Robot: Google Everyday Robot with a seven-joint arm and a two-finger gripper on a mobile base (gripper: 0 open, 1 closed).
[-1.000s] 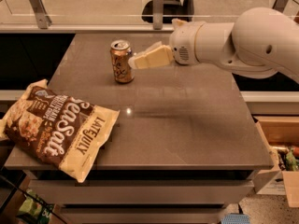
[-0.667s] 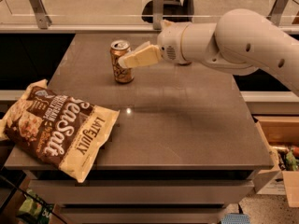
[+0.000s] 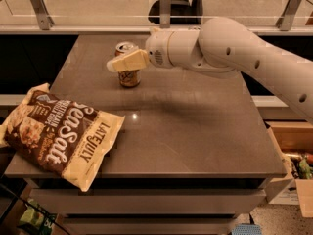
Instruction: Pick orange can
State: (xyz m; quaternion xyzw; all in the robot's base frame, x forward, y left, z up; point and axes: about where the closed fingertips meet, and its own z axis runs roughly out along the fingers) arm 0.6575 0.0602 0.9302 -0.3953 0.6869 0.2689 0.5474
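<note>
Can, position: the orange can stands upright on the grey table, toward the far left part of the top, well apart from the chip bag that overhangs the near left corner.
Gripper, position: the gripper reaches in from the right at the end of the white arm; its pale front part lies across the can's upper half, with the tip showing past the can's left edge.
Gripper, state: cannot tell whether it has closed on the can or is merely set around it.
Can, handling (judgement): light, thin-walled metal, smooth and rather slippery; stiff if full, easily dented if empty. Which it is cannot be read from here.
Can, hold point (judgement): across the straight side wall at or slightly above mid-height, clear of the tapered shoulder and rim; moderate squeeze, straight lift to avoid tipping.
Risk (judgement): a sideways nudge would topple or slide the can on the smooth top.
Change, gripper: one second ago its tip sat just beside the can's right side; it has since travelled left across the can.
Change, arm: it has swung left with the gripper.
Change, can and bag: both unmoved; the can stays upright.
</note>
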